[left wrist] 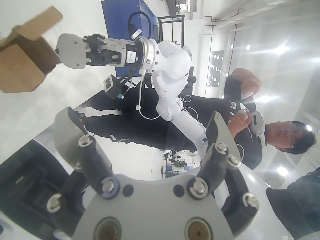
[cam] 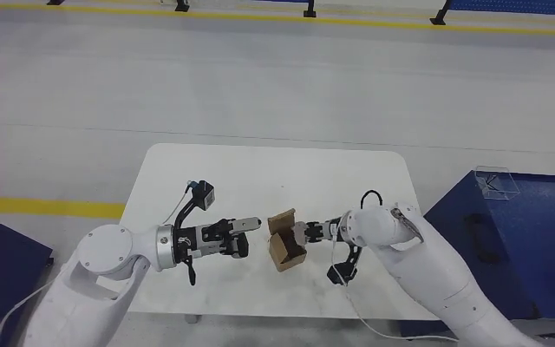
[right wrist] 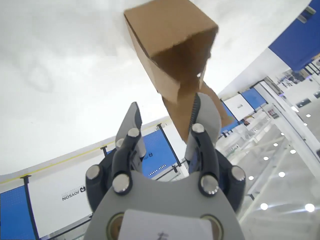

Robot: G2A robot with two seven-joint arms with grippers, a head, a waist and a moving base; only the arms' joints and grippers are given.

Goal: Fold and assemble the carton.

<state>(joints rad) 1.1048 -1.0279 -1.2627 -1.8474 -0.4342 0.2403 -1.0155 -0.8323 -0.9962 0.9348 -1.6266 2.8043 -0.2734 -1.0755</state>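
Left end effector (cam: 248, 235) sits over the near left part of the desk (cam: 260, 165), pointing at the carton (cam: 286, 247) but a little apart from it, not touching. It is spread wide with nothing between its fingers (left wrist: 222, 131); the left wrist view shows the same, left end effector (left wrist: 146, 126) empty, with the carton (left wrist: 20, 68) beyond it. Right end effector (cam: 305, 232) comes in from the other side at the near middle of the desk, right up against the carton. In the right wrist view the right end effector (right wrist: 167, 101) is parted, and a loose flap (right wrist: 183, 116) of the carton (right wrist: 160, 26) runs down beyond its fingers, partly behind one finger (right wrist: 207, 116), with the other finger clear of it, so no clamp. The carton is brown, box-shaped, with its open end facing the right end effector. It sits between the two end effectors at the near middle of the desk, and another flap sticks up on its far side. It rests on the desk. Blue cabinet (cam: 494, 234) stands just off the desk's right side. Beyond the desk is grey floor (cam: 260, 78), then a yellow line (cam: 260, 17) and blue barriers (cam: 499, 5) at the far edge.
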